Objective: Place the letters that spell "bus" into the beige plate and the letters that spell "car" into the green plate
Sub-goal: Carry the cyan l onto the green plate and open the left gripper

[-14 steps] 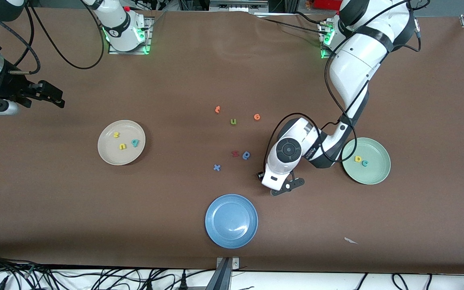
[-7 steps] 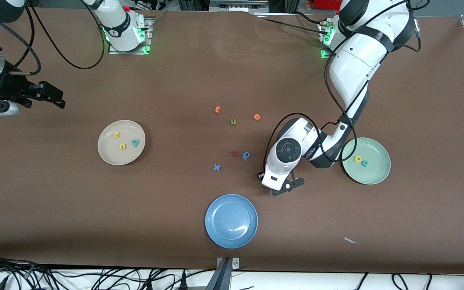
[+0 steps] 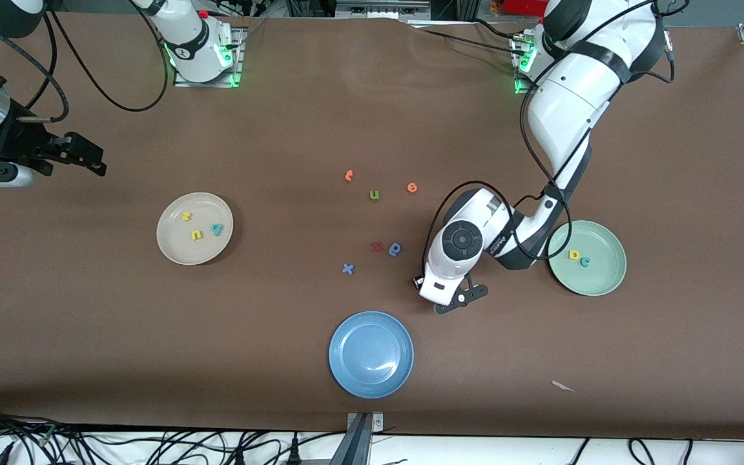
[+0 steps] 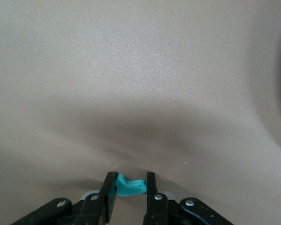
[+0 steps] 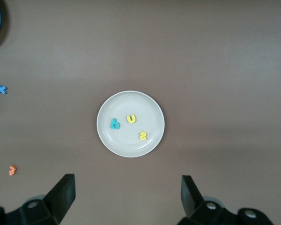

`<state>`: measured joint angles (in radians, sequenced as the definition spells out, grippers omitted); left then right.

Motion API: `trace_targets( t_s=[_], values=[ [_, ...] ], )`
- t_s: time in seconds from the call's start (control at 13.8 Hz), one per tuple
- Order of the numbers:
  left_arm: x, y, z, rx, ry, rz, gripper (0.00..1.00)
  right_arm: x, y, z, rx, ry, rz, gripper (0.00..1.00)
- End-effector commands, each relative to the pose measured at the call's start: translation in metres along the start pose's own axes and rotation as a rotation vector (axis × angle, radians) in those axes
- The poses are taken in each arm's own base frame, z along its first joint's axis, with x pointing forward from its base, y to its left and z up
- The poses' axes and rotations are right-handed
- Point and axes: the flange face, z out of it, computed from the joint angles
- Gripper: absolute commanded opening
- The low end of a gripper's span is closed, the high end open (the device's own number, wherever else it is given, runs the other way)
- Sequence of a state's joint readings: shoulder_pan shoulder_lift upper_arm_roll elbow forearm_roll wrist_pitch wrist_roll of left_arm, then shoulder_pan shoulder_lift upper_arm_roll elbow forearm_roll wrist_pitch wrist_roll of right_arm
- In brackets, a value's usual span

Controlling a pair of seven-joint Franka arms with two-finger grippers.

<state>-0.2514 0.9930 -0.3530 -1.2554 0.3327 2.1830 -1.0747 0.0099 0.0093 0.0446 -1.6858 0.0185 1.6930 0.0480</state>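
Note:
My left gripper is down at the table between the blue plate and the green plate, shut on the thin teal "r". In the front view the white hand hides this grip. The green plate holds a yellow round-bowled letter and a teal "c". The beige plate holds a yellow "s", a yellow "u" and a teal bowl-and-stem letter. My right gripper waits open and empty, high over the right arm's end of the table.
A blue plate lies near the front edge. Loose letters sit mid-table: two orange ones, an olive "u", a red one, a blue bowl-and-stem letter and a blue "x". A white scrap lies nearer the camera.
The left gripper's fingers have come together on the teal "r" while the arm stayed in place. The right arm has barely shifted.

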Motion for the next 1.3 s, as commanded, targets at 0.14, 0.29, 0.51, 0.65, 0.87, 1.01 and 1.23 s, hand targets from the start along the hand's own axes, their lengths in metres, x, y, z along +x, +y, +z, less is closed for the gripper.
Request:
trace_targets(
  t_s=[0.14, 0.29, 0.51, 0.65, 0.87, 1.01, 1.23],
  values=[
    [0.009, -0.001, -0.005, 0.008, -0.002, -0.006, 0.21, 0.004, -0.010, -0.003, -0.012, 0.013, -0.006, 1.00],
    [0.024, -0.019, -0.024, 0.058, -0.029, 0.045, 0.20, 0.005, -0.010, -0.003, -0.012, 0.012, -0.006, 1.00],
    [0.056, -0.062, -0.056, 0.112, -0.062, 0.173, 0.19, 0.003, -0.011, 0.000, -0.009, -0.002, -0.007, 1.00],
    [0.077, -0.104, -0.064, 0.147, -0.101, 0.259, 0.17, 0.002, -0.016, 0.002, -0.009, -0.007, -0.013, 1.00],
    [0.101, -0.172, -0.087, 0.162, -0.118, 0.374, 0.13, 0.002, -0.018, 0.002, -0.009, -0.009, -0.016, 1.00],
    [0.097, -0.211, -0.092, 0.150, -0.087, 0.420, 0.13, 0.002, -0.019, 0.002, -0.009, -0.009, -0.019, 1.00],
    [0.076, -0.269, -0.081, 0.106, -0.009, 0.461, 0.13, 0.002, -0.019, 0.003, -0.009, -0.010, -0.018, 1.00]
  ],
)
